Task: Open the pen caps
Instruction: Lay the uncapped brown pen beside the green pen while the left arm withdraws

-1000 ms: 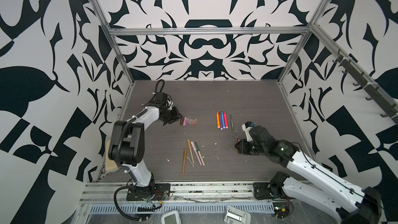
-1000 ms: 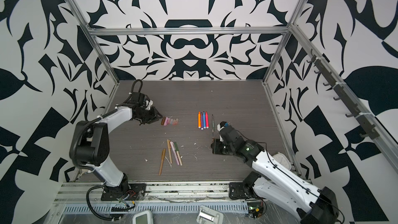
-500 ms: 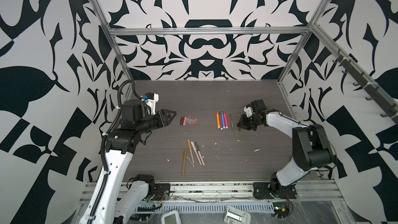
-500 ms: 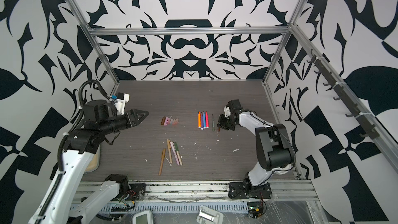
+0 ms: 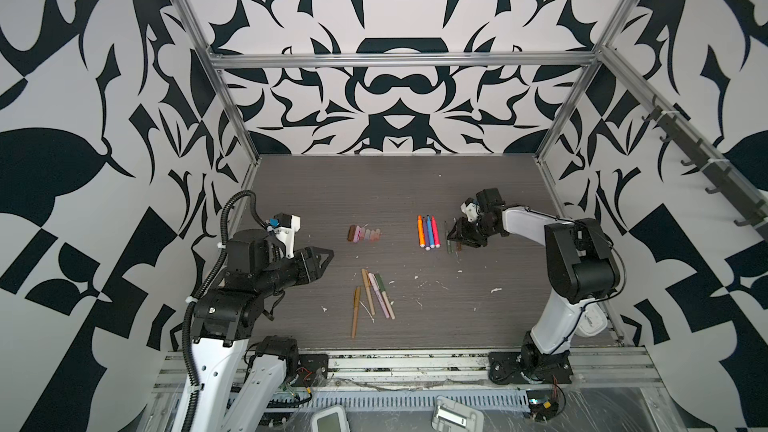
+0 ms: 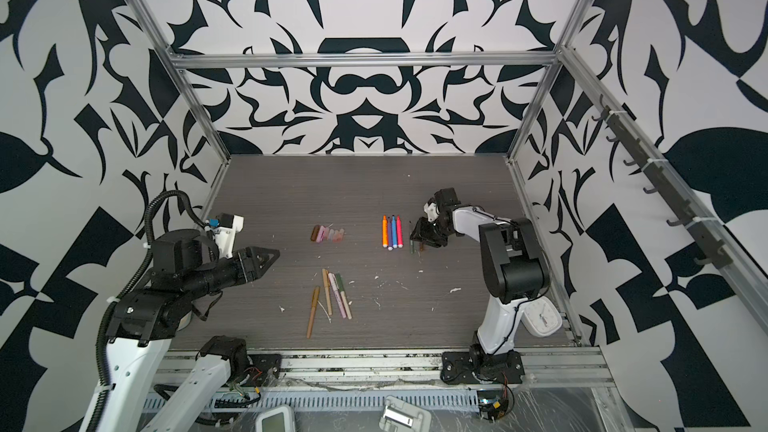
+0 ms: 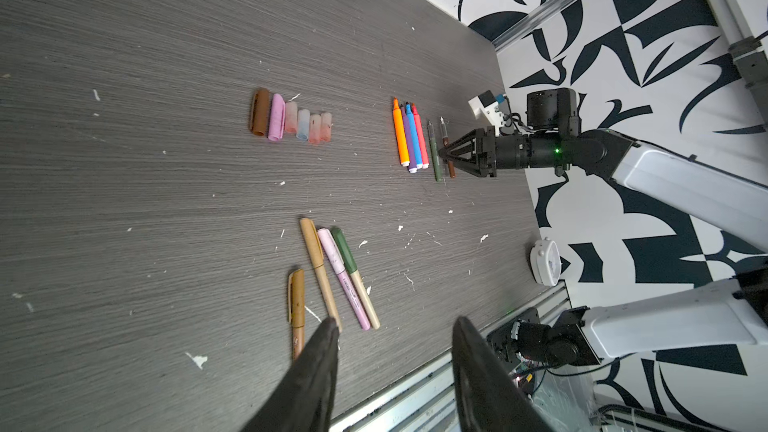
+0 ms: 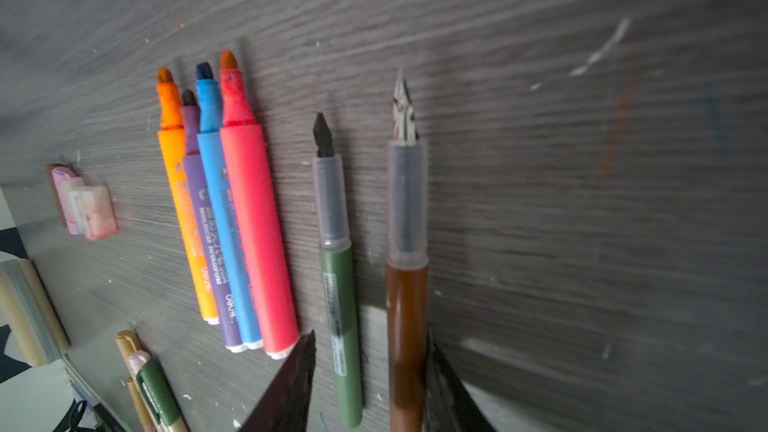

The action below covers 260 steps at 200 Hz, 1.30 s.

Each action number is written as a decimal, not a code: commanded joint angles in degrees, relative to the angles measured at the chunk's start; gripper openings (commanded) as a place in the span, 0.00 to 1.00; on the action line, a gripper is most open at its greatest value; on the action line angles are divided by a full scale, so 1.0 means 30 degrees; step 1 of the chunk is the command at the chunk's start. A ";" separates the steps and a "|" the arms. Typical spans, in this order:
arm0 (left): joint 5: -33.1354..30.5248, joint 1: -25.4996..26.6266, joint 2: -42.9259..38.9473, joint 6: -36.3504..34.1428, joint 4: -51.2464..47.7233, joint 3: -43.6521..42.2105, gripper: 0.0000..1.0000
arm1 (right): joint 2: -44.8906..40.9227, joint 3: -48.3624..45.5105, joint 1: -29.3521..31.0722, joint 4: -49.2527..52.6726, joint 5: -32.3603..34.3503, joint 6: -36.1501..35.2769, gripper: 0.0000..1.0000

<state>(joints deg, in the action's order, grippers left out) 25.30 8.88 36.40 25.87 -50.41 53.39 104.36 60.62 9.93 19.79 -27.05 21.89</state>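
Four bright markers (image 7: 409, 139), a green pen (image 8: 338, 297) and a brown fountain pen (image 8: 407, 305) lie uncapped, the last two between the right gripper's (image 8: 370, 336) parted jaws, with six loose caps (image 7: 291, 120) rowed mid-table, while four capped pens (image 7: 336, 280) lie unopened near the left gripper (image 7: 395, 322), its jaws spread and empty.

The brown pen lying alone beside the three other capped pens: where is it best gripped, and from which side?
I would grip the brown pen on its bare barrel, away from its cap, from straight above, jaws across it. It lies flat, apart from the other pens, so both sides are free and the cap stays exposed for pulling.
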 commanded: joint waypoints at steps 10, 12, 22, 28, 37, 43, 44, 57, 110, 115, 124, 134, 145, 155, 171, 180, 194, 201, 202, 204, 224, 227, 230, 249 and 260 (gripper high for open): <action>0.0118 -0.0091 0.0026 -0.0244 -0.0468 -0.0176 0.47 | -0.0020 0.0373 -0.0026 -0.0349 -0.0446 0.0323 0.46; 0.0135 -0.0091 0.0025 -0.0244 -0.0456 -0.0163 0.47 | -0.0012 0.0385 -0.0007 -0.0355 -0.0447 0.0321 0.47; 0.0107 -0.0090 -0.0110 -0.0243 -0.0397 -0.0198 0.47 | 0.0096 0.0458 0.0040 -0.0284 -0.0296 0.0426 0.47; 0.0064 -0.0091 -0.0175 -0.0218 -0.0358 -0.0217 0.47 | 0.0130 0.0530 0.0085 -0.0201 -0.0125 0.0428 0.47; 0.0087 -0.0091 -0.0247 -0.0214 -0.0336 -0.0253 0.47 | 0.0271 0.0664 0.0181 -0.0047 0.0070 0.0452 0.47; 0.0116 -0.0091 -0.0274 -0.0207 -0.0335 -0.0246 0.47 | 0.0411 0.0773 0.0246 0.0012 0.0109 0.0468 0.47; 0.0104 -0.0091 -0.0286 -0.0196 -0.0335 -0.0246 0.47 | 0.0435 0.0786 0.0254 0.0018 0.0109 0.0497 0.47; 0.0129 -0.0091 -0.0293 -0.0214 -0.0336 -0.0239 0.47 | 0.0824 0.1063 0.0473 0.0125 0.0166 0.0639 0.45; 0.0048 -0.0091 -0.0390 -0.0213 -0.0349 -0.0280 0.47 | 0.2372 0.2196 0.1114 0.0174 0.0738 0.1600 0.37; 0.0050 -0.0089 -0.0424 -0.0207 -0.0307 -0.0276 0.47 | 0.2499 0.2283 0.1113 0.0171 0.0782 0.1695 0.37; 0.0076 -0.0091 -0.0420 -0.0207 -0.0309 -0.0276 0.47 | 0.2636 0.2394 0.1113 0.0101 0.0782 0.1781 0.36; 0.0063 -0.0091 -0.0425 -0.0214 -0.0320 -0.0278 0.47 | 0.2797 0.2515 0.1112 0.0061 0.0729 0.1924 0.36; 0.0076 -0.0091 -0.0440 -0.0210 -0.0320 -0.0309 0.47 | 0.2979 0.2600 0.1127 -0.0032 0.0642 0.2090 0.35; 0.0103 -0.0091 -0.0435 -0.0214 -0.0312 -0.0305 0.47 | 0.3087 0.2700 0.1113 -0.0105 0.0579 0.2216 0.34; 0.0091 -0.0091 -0.0388 -0.0213 -0.0327 -0.0308 0.47 | 0.3312 0.2899 0.1113 -0.0174 0.0478 0.2388 0.30; 0.0082 -0.0091 -0.0387 -0.0211 -0.0284 -0.0306 0.47 | 0.3414 0.3036 0.1118 -0.0211 0.0435 0.2458 0.29; 0.0064 -0.0091 -0.0414 -0.0214 -0.0292 -0.0305 0.47 | 0.3571 0.3269 0.1127 -0.0185 0.0373 0.2540 0.29; 0.0085 -0.0091 -0.0415 -0.0213 -0.0277 -0.0317 0.47 | 0.3607 0.3387 0.1115 -0.0181 0.0401 0.2569 0.29; 0.0074 -0.0091 -0.0401 -0.0199 -0.0276 -0.0311 0.47 | 0.3615 0.3397 0.1128 -0.0181 0.0402 0.2573 0.29; 0.0073 -0.0091 -0.0412 -0.0211 -0.0283 -0.0314 0.47 | 0.3621 0.3441 0.1116 -0.0159 0.0402 0.2576 0.29; 0.0037 -0.0091 -0.0368 -0.0213 -0.0287 -0.0320 0.47 | 0.3823 0.3790 0.1113 -0.0039 0.0392 0.2622 0.29; 0.0060 -0.0091 -0.0358 -0.0214 -0.0292 -0.0332 0.47 | 0.3868 0.3813 0.1113 -0.0035 0.0376 0.2626 0.29; 0.0041 -0.0087 -0.0357 -0.0214 -0.0296 -0.0319 0.47 | 0.3881 0.3842 0.1127 -0.0049 0.0374 0.2641 0.29; 0.0036 -0.0091 -0.0335 -0.0211 -0.0290 -0.0334 0.47 | 0.3974 0.3934 0.1113 -0.0063 0.0245 0.2684 0.29; 0.0041 -0.0089 -0.0348 -0.0211 -0.0278 -0.0334 0.47 | 0.3896 0.3883 0.1113 -0.0119 0.0112 0.2601 0.33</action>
<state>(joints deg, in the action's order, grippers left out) 25.30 8.88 35.64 25.85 -50.39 52.93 113.93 72.12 12.53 21.37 -28.58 29.71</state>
